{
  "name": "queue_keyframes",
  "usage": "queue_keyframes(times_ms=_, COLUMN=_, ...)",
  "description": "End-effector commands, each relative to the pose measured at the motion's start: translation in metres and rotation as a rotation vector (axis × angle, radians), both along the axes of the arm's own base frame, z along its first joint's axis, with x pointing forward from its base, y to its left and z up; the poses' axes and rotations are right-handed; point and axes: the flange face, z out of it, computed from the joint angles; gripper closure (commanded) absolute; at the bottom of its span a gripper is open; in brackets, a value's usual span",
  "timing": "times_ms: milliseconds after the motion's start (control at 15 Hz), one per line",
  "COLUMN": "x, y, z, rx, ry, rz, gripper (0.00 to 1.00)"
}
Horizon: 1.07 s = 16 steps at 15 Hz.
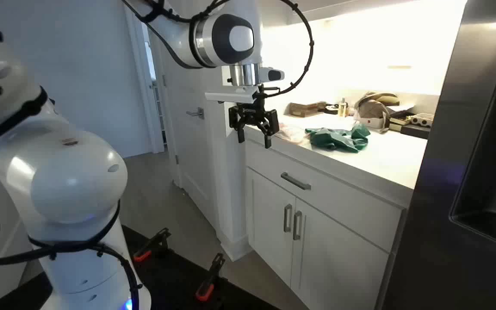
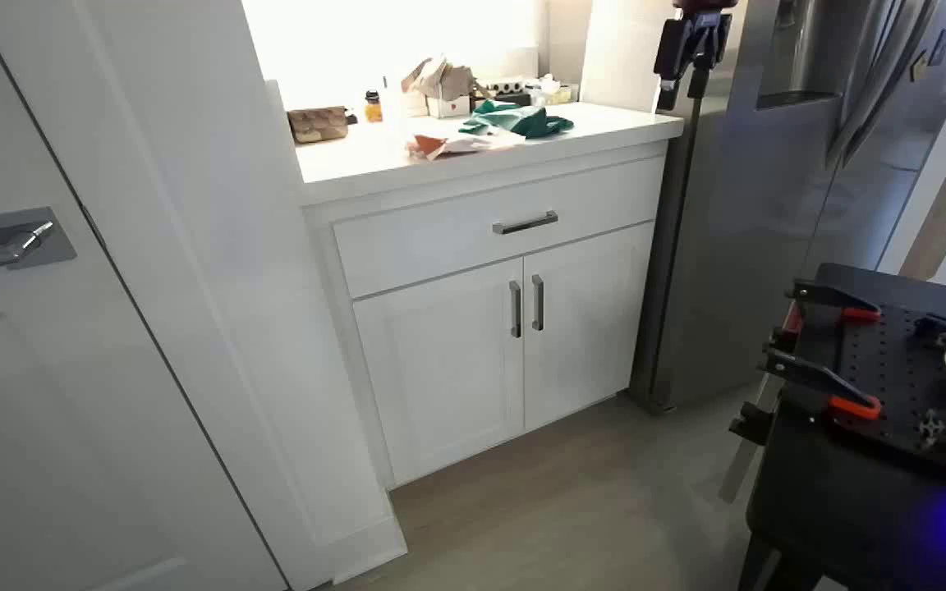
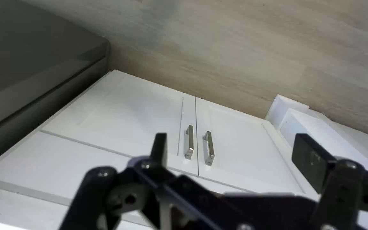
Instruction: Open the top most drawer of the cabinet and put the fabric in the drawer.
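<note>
Green fabric [image 1: 337, 138] on counter [image 1: 383, 155] beyond gripper [image 1: 254, 140]; jaws wide apart, holding nothing. Drawer [image 1: 330, 197] closed, lower than gripper. To open it well: descend, straddle handle [image 1: 295, 181], clamp squarely, then pull straight out, without twisting.

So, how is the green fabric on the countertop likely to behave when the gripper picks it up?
The green fabric will probably flop, since it lies in loose, crumpled folds. It is likely light, as those folds look thin. Pushed, it may bunch rather than roll: it is a flattish heap on the countertop.
</note>
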Motion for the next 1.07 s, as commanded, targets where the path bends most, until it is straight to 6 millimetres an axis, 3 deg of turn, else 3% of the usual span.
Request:
queue_keyframes(times_ms=0, x=0.0, y=0.0, z=0.0, rx=0.0, ry=0.001, rz=0.0, gripper=0.0)
queue_keyframes(times_ms=400, x=0.003, y=-0.002, z=-0.004, rx=0.004, ry=0.008, rz=0.028, gripper=0.0)
queue_keyframes(times_ms=733, x=0.017, y=0.0, z=-0.039, rx=-0.022, ry=0.053, rz=0.253, gripper=0.0)
queue_keyframes(times_ms=1000, x=0.037, y=0.018, z=-0.08, rx=-0.117, ry=0.079, rz=0.436, gripper=0.0)
